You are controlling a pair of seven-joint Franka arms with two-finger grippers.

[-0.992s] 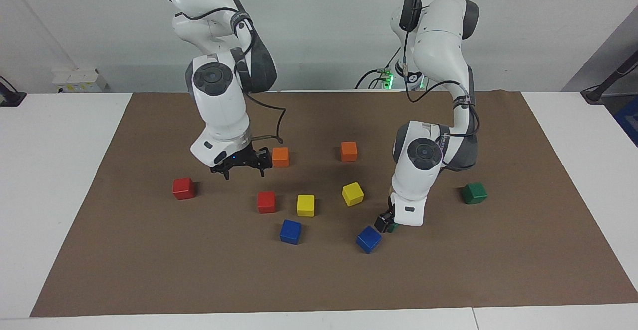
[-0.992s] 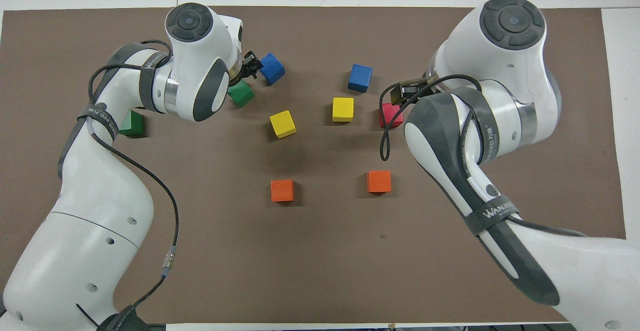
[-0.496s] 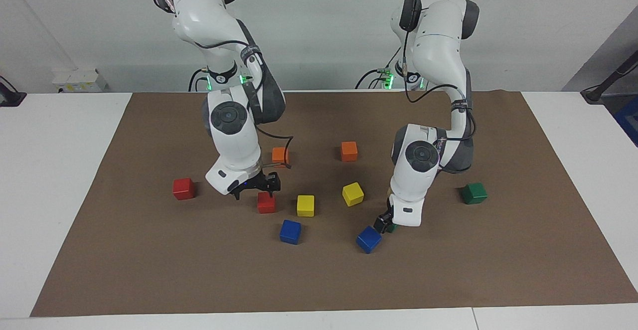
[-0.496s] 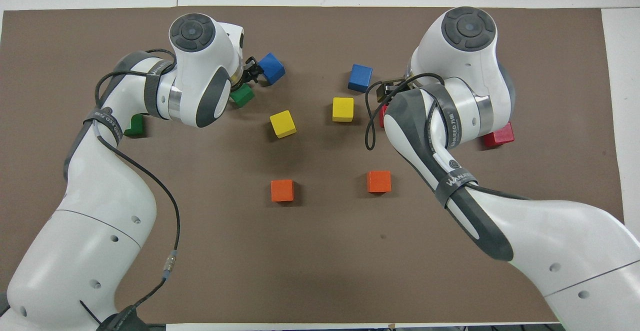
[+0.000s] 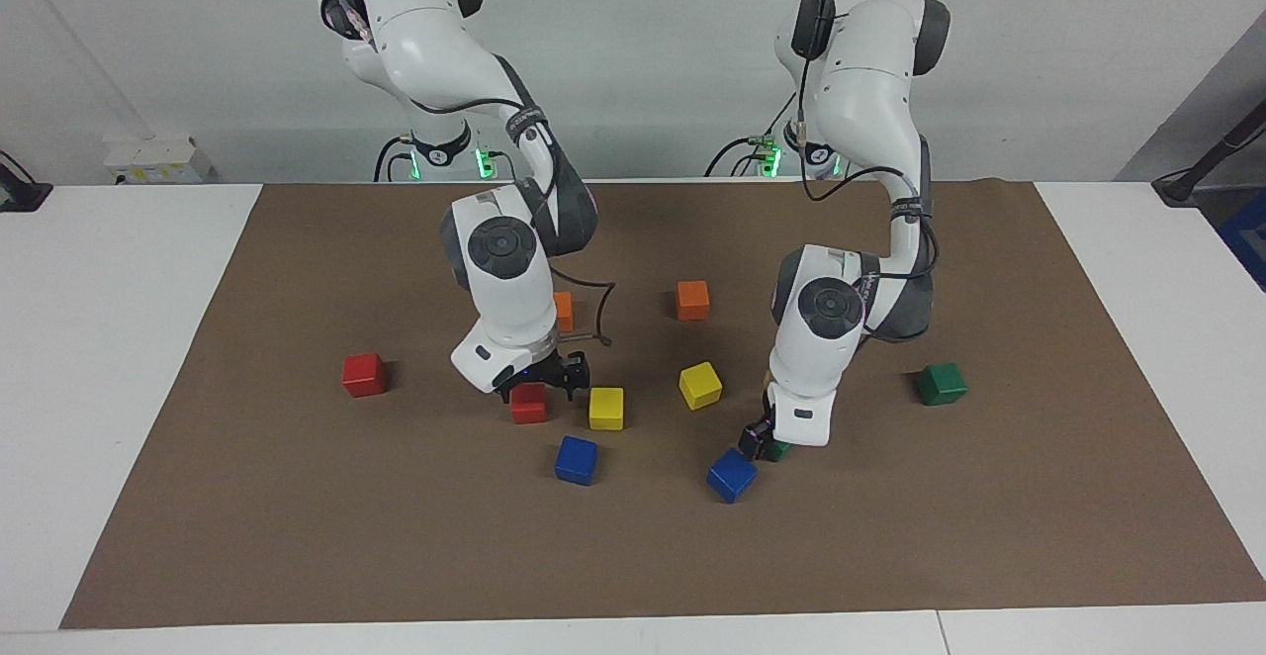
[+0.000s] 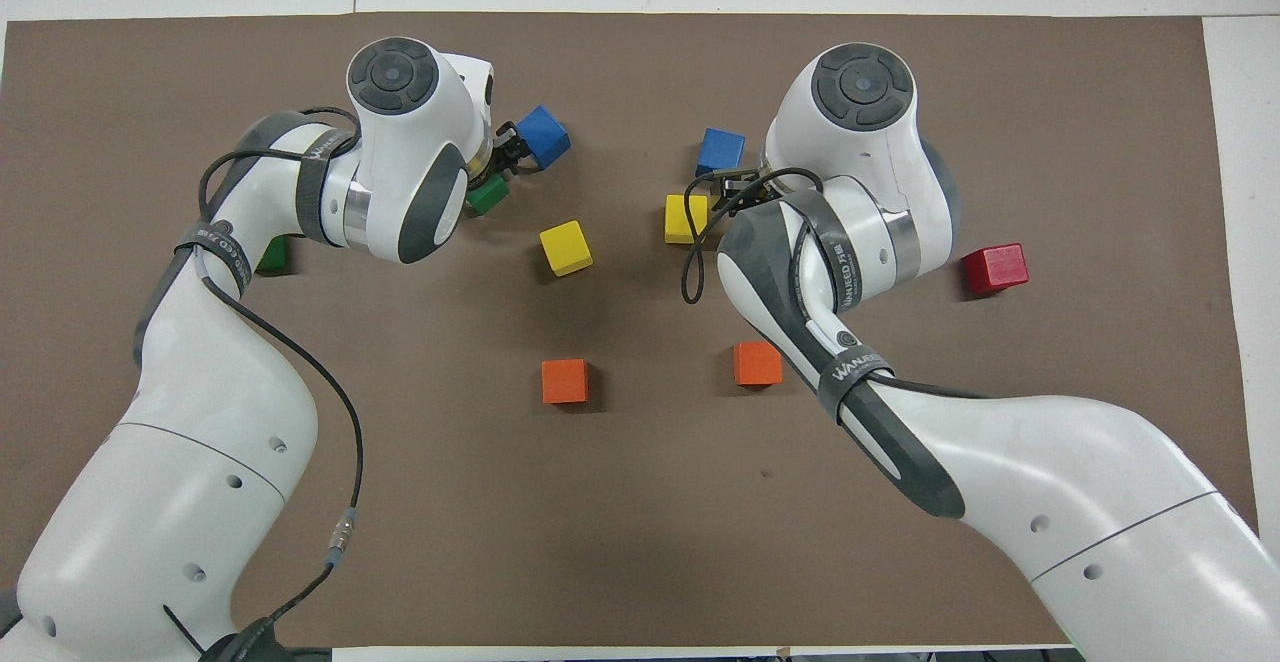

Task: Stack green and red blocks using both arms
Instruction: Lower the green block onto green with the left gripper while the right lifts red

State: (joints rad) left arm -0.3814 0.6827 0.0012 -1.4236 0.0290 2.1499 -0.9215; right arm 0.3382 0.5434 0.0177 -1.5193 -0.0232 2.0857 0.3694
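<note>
Now the left claw has begun pinching a small dark green cube; the right claw, spread, has dropped over a bright red cube; both pickups look imminent.

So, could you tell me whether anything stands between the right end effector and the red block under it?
Nothing visible does: the right end effector sits directly over the red block. A yellow block lies close beside it, toward the left arm's end.
</note>
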